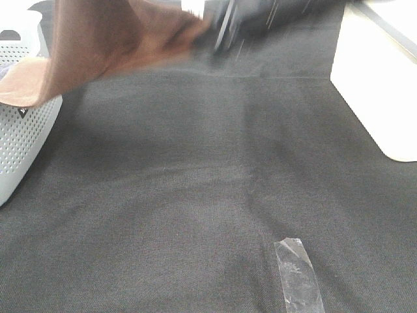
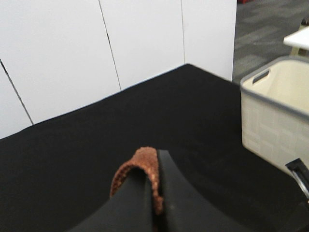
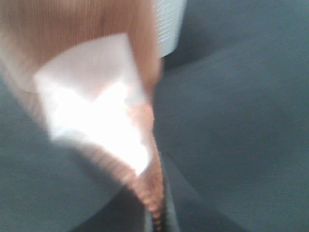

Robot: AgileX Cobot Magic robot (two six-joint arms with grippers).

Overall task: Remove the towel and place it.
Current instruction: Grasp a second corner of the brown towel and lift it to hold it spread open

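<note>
- Towel (image 1: 111, 39) hangs in the air over the far left of the counter (image 1: 195, 195). In the high view its lower corner overlaps the rim of the white basket (image 1: 26, 143). I judge it is lifted clear so that I can carry it across and lay it down.
- Left end effector (image 2: 157, 193) is closed narrow on a folded edge of the towel, and the brown pile pokes out between its fingers.
- Right end effector (image 3: 157, 215) pinches the same cloth close to the white tag (image 3: 96, 116), though that view is badly blurred.
- Gripping at two spots should hold the towel spread rather than bunched.
- Clear tape (image 1: 296, 274) lies on the near side, well apart from the towel.
</note>
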